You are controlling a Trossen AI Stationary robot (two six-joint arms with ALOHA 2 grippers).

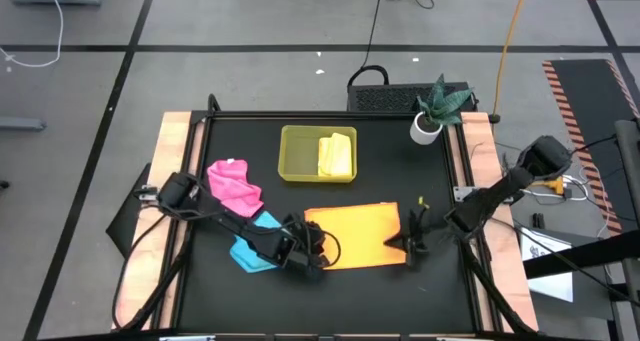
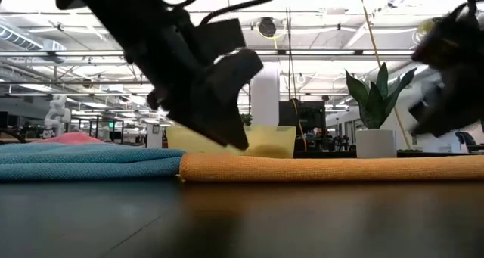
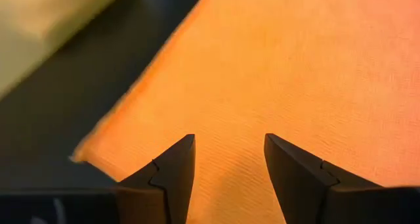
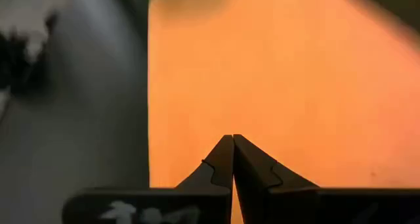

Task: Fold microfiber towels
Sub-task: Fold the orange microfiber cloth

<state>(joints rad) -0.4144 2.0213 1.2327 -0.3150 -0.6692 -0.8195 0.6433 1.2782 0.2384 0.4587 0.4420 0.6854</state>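
Observation:
The orange towel (image 1: 352,237) lies flat on the black table, around its middle. My left gripper (image 1: 318,259) hovers open just above the towel's near left corner (image 3: 98,148), fingers slanting down. My right gripper (image 1: 408,246) is shut by the towel's right edge and raised clear of the cloth (image 4: 275,86). The sky-blue towel (image 1: 254,245) lies crumpled left of the orange one, partly under my left arm. Farther left and back lies the bunched pink towel (image 1: 235,184). A folded yellow towel (image 1: 336,156) rests in the yellow-green tray (image 1: 298,153).
A potted plant (image 1: 438,109) stands at the table's far right corner, with a black box (image 1: 385,98) behind the far edge. The tray sits mid-table behind the orange towel. Bare black table shows at the front (image 2: 242,212) and to the far left.

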